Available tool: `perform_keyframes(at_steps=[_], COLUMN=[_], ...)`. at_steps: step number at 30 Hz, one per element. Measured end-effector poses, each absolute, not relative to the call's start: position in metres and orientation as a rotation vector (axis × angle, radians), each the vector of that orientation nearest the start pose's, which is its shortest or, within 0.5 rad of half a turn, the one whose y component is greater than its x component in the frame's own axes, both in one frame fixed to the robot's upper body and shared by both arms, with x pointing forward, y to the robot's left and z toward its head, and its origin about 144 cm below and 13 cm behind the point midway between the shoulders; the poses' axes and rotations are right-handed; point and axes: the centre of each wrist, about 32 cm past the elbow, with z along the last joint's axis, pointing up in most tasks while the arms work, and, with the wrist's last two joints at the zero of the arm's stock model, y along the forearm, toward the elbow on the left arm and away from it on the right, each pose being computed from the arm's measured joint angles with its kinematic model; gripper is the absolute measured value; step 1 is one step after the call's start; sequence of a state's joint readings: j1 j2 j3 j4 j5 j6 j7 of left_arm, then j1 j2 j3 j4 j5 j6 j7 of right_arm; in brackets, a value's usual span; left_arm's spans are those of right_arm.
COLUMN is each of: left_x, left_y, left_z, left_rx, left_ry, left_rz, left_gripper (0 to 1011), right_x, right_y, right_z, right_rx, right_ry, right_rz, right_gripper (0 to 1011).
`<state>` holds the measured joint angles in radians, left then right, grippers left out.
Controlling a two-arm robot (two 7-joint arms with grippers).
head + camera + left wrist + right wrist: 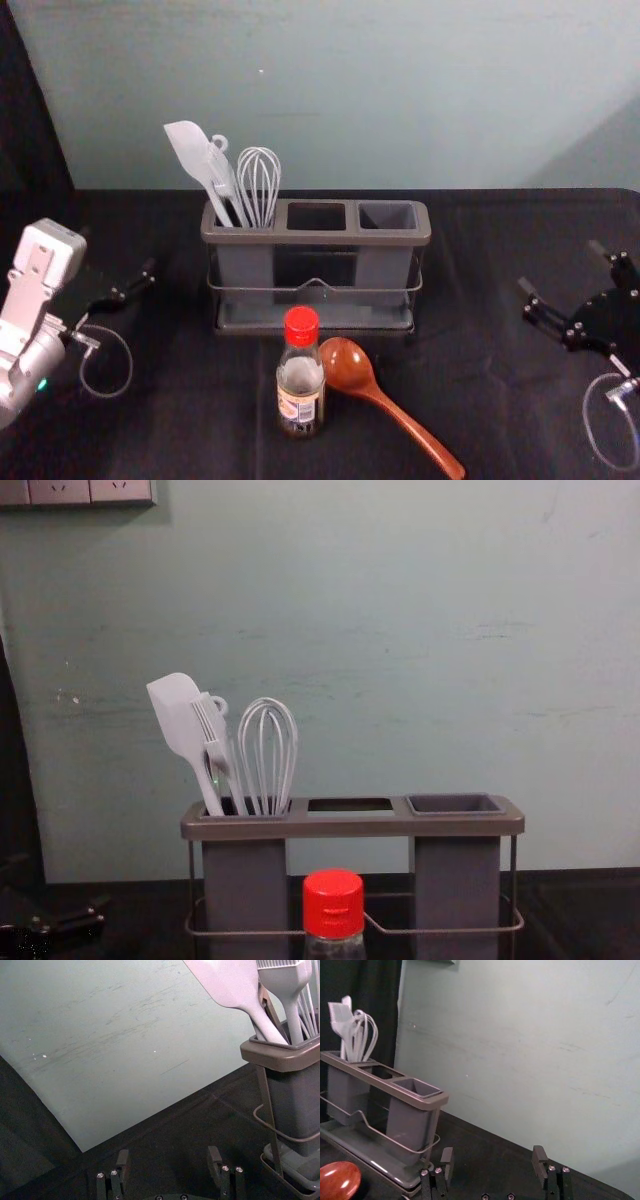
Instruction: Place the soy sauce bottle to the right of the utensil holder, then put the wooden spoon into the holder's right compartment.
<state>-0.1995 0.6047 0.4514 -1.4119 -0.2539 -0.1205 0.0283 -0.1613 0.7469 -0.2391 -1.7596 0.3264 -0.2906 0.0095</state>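
- The left gripper [116, 250] hangs well apart from the holder, off its left side; its fingers are spread, with nothing between them.
- The right gripper [561, 267] is likewise well apart, off the holder's right side, fingers spread and nothing between them.
- The bottle [301, 385] stands upright in front of the holder, a little left of its middle, with its red cap [301, 326] on and its label [298, 406] facing the near side.
- The wooden spoon [349, 368] lies in front of the holder, on the bottle's right. Its bowl is the end nearer the holder, just beside the bottle; whether they touch, I cannot tell. The handle [417, 432] slants away from the holder, toward the near right.
- The holder [316, 238] stands on the tabletop [500, 420], a wire rail [316, 287] running round its lower part. Its right compartment [388, 216] is a grey cup, open at the top.
- In the holder's left compartment a spatula [190, 148], a brush [212, 725] and a whisk [259, 180] stand head up, the spatula leaning outward to the left.
- Behind the holder rises a pale wall [400, 90], with sockets [60, 490] high up, left of the holder.
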Motion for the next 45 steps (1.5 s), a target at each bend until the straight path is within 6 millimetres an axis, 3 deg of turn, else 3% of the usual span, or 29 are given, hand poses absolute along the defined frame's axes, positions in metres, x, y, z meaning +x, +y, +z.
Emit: perform_keyframes(at_steps=[7,13,20,29,45], left_x=[0.489,0.489,0.489,0.489,0.489], left_y=[0.310,0.310,0.310,0.310,0.310], left_z=[1.140,1.140,1.140,1.140,1.140], left_rx=[0.304,0.304,0.304,0.304,0.304], left_ry=[-0.285,-0.285,-0.285,-0.285,-0.285], left_rz=[1.248,1.248,1.248,1.248,1.248], left_gripper=[1012,1012,1012,1012,1011], right_x=[0.384,0.379,0.385,0.400,0.429], right_y=[-0.341,-0.342,-0.334,-0.310,-0.263], right_z=[1.170,1.169,1.162,1.154,1.182], right_rx=[-0.090,-0.067,-0.017,0.036,-0.083], right_ry=[-0.357,-0.337,-0.265,-0.098,-0.055], right_rz=[-1.101,-0.973,-0.790,-0.652,-0.519], right_gripper=[1004,1004,1004,1004,1004])
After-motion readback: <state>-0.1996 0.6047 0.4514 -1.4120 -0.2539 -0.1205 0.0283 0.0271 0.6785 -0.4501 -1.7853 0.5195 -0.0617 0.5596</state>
